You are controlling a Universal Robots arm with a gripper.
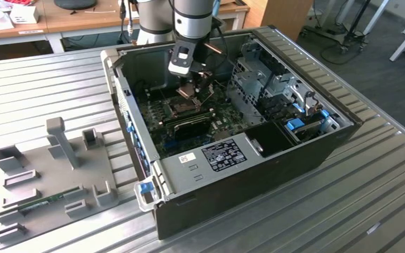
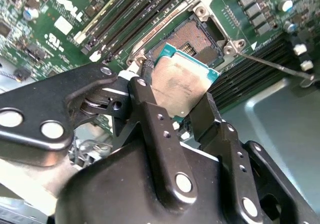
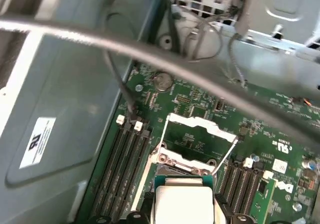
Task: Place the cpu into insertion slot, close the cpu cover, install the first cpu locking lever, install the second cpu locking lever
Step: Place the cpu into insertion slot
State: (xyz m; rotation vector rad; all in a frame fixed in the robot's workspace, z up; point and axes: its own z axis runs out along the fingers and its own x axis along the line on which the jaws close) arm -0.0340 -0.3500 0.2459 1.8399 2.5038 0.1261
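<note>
Here the gripper [image 2: 172, 94] hangs inside the open computer case [image 1: 259, 176], which stands on the ribbed metal worktop [image 1: 371, 179]. Its jaws are clenched on two opposite edges of the cpu [image 2: 186, 77]. The cpu is held tilted over part of the insertion slot [image 2: 192, 36] and is not seated in it. In the first wrist view the cpu cover [image 3: 200, 126] lies swung open beyond the slot. Long memory slots [image 2: 125, 18] run beside the socket.

The cpu [image 2: 182, 83], a square chip with a dull silvery top and green edge, hung tilted just over the bare insertion slot [image 2: 192, 37], toward 11 o'clock from the exterior view's centre. The cpu cover [image 3: 200, 125] stood raised.
</note>
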